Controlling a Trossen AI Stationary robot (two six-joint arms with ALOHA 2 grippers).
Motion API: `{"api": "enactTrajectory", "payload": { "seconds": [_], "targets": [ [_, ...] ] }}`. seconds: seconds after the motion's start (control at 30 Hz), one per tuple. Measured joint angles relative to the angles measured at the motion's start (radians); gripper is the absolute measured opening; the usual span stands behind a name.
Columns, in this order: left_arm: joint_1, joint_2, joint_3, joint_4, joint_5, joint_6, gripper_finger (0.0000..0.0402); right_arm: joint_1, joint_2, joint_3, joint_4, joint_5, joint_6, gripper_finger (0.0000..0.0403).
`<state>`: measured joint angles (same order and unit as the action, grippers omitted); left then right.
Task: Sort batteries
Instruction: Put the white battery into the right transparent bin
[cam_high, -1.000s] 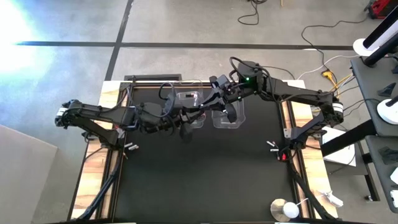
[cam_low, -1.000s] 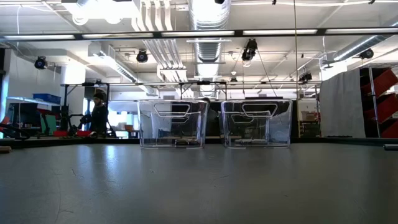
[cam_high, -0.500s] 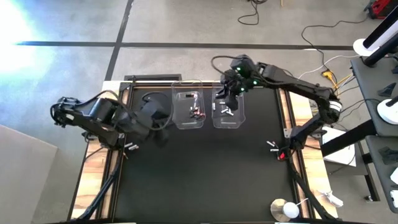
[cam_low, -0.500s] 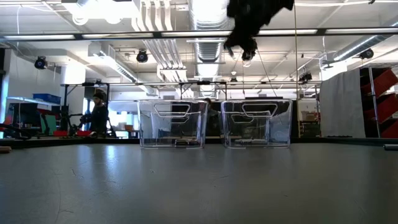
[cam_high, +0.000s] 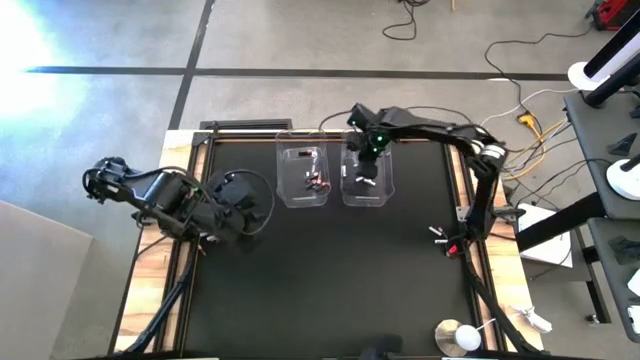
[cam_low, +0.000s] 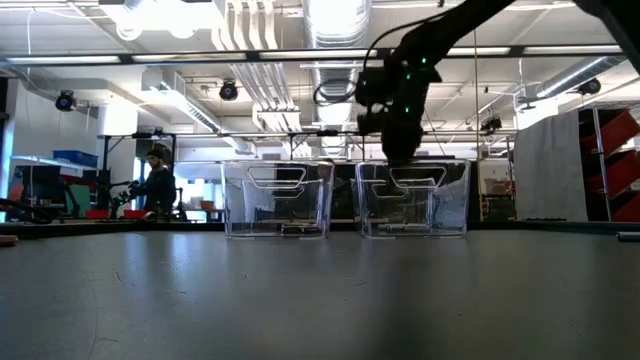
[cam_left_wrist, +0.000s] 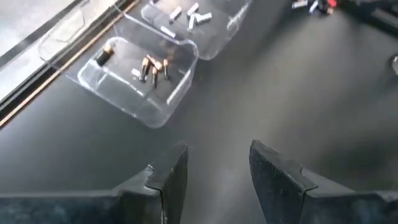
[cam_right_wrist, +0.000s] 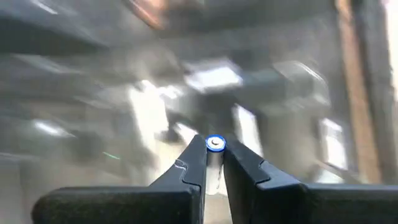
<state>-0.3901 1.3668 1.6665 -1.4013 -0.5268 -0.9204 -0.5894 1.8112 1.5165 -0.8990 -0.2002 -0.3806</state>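
Observation:
Two clear tubs stand side by side at the table's far middle. The left tub (cam_high: 303, 175) (cam_left_wrist: 134, 68) holds dark batteries (cam_left_wrist: 149, 67) with reddish marks. The right tub (cam_high: 367, 180) (cam_low: 412, 198) holds white batteries (cam_left_wrist: 189, 15). My right gripper (cam_high: 368, 165) (cam_low: 400, 155) hangs over the right tub at about its rim, shut on a silver battery (cam_right_wrist: 215, 144). My left gripper (cam_high: 240, 205) (cam_left_wrist: 217, 168) is open over the bare mat left of the tubs, with nothing between its fingers. My right gripper pinches the silver battery between its two fingertips (cam_right_wrist: 198, 163). The battery's blue-ringed end (cam_right_wrist: 215, 143) shows at the fingers' free ends, and its body (cam_right_wrist: 214, 171) runs back along the gap. The fingers slant steeply down from above, and the battery is clear of the tub.
Small clips lie at the mat's left edge (cam_high: 210, 237) and right edge (cam_high: 438, 235). A white disc (cam_high: 458, 337) sits at the near right corner. The black mat (cam_high: 330, 280) in front of the tubs is open room. A person (cam_low: 155, 185) stands in the room beyond.
My left gripper has drawn back from above the tubs toward the table's left edge and tipped downward. My right gripper has come down from high above the tubs to the right tub's rim, tipping to point steeply down.

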Motion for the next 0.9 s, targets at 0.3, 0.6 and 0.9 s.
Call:
{"api": "enactTrajectory", "payload": {
  "seconds": [0.3,0.6,0.9],
  "targets": [
    [-0.053,0.0,0.0,-0.091,0.002,-0.007,0.0151,0.006,0.105,0.0,-0.027,0.185,-0.117,0.0026],
    [-0.052,-0.001,0.001,-0.14,-0.079,-0.009,0.0151,-0.018,0.163,0.0,-0.036,0.227,-0.275,0.0024],
    [-0.051,-0.001,0.003,-0.136,-0.165,-0.022,0.0151,-0.02,0.233,0.002,-0.03,0.241,-0.304,0.0025]
  ]
}}
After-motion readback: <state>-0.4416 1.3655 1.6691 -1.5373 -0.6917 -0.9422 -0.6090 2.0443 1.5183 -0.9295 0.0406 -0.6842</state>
